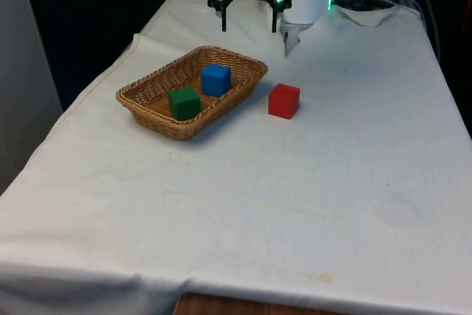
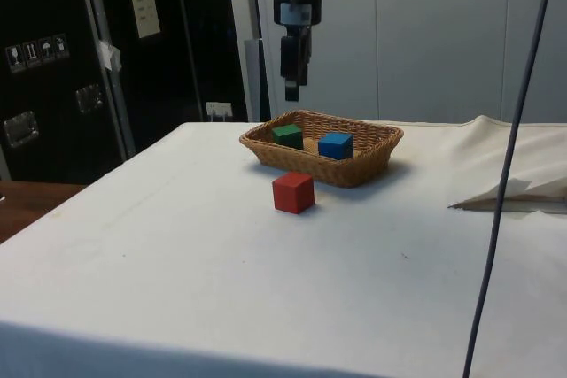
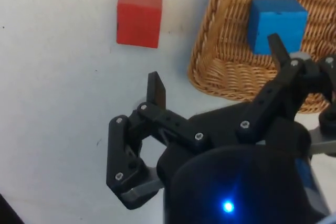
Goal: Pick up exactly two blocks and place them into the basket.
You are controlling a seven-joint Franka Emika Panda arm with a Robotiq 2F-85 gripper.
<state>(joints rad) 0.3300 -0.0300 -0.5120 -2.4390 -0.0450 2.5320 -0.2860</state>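
A wicker basket [image 1: 151,86] [image 2: 372,143] [image 3: 210,51] holds a green block [image 1: 184,102] [image 2: 287,135] and a blue block [image 1: 216,80] [image 2: 336,144] [image 3: 276,25]. A red block [image 1: 284,100] [image 2: 293,192] [image 3: 139,18] sits on the cloth beside the basket, on the front view's right of it. My gripper [image 1: 248,21] [image 2: 291,86] [image 3: 215,74] hangs open and empty high above the table, near the basket's right side. Nothing is between its fingers [image 3: 156,90].
The white cloth is rumpled into folds [image 1: 372,14] [image 2: 514,188] near the robot's base. A dark cable [image 2: 509,165] hangs across the side view's right. Bare cloth stretches from the blocks to the table's near edge.
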